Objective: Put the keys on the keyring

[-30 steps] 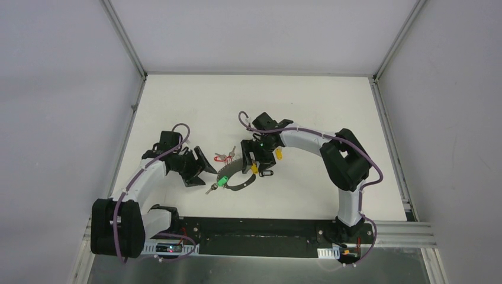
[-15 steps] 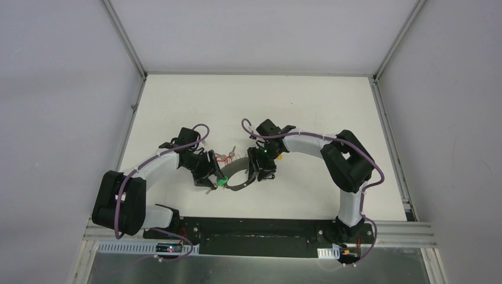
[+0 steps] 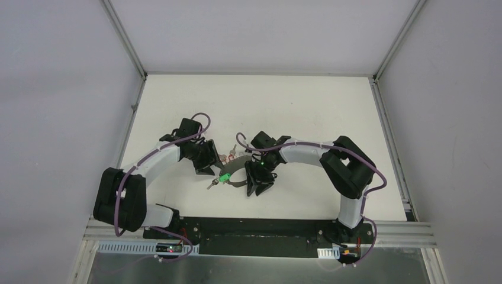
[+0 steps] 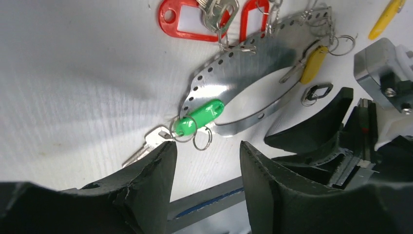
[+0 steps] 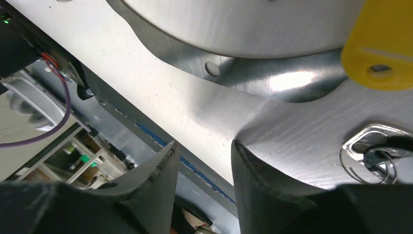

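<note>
Apparently the task is only partly done. The keyring (image 4: pixel 243 63) — a flat grey band with a row of holes — lies in the middle of the tabletop (image 3: pixel 308 106), between the two arms. The keys (image 4: pixel 214 12) are gathered on and around it. Small wire rings from the red tags (image 4: pixel 178 22) reach to holes on one side, a green tag (image 4: pixel 199 117) lies over one end, and a yellow tag (image 4: pixel 314 63) rests inside the loop. Whether each small ring really passes through a hole, I cannot tell. A second yellow tag (image 4: pixel 384 17) lies apart from the band, so I judge that some work is left.

The left jaws stand partly apart and empty, low over the tabletop just before the green tag. The right jaws have only a narrow gap, with bare tabletop showing in it and nothing held. They sit just beside the edge of the band.

For room — the cluster is well away from every tabletop edge, with bare surface behind it. Between the two pairs of jaws it is tight, and in my view they could easily hit each other.
</note>
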Robot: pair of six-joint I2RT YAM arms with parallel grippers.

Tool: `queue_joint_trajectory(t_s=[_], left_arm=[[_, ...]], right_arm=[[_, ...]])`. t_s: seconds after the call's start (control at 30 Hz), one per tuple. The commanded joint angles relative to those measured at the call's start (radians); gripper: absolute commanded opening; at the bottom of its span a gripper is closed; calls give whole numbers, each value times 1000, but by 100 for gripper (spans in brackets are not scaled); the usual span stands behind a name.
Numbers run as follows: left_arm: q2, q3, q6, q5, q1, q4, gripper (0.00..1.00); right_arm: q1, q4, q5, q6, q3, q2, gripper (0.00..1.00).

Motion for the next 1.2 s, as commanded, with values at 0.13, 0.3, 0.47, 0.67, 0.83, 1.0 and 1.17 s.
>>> queue_joint_trajectory(t_s=[0.13, 0.3, 0.47, 0.67, 0.83, 1.0, 1.17], left_arm=[[-314, -56, -12, -96, -21, -55, 51], [-439, -118, -26, -111, -53, -50, 49], [-404, -125, -9, -124, -88, -45, 48], [-309, -91, 3, -168, -115, -66, 47], [-319, -33, 11, -263, -115, -158, 47], [-437, 7, 10, -365, -115, -240, 48], [-565, 25, -10, -429, -115, -283, 50]], right_arm=[[42, -29, 144, -9, 95, -38, 49], [42, 13, 123, 21, 83, -31, 50], [42, 31, 124, 41, 67, -35, 50], [48, 27, 149, 73, 116, -21, 49], [86, -55, 207, 99, 260, 47, 48], [138, -74, 244, 145, 350, 124, 45], [166, -64, 302, 195, 370, 163, 41]])
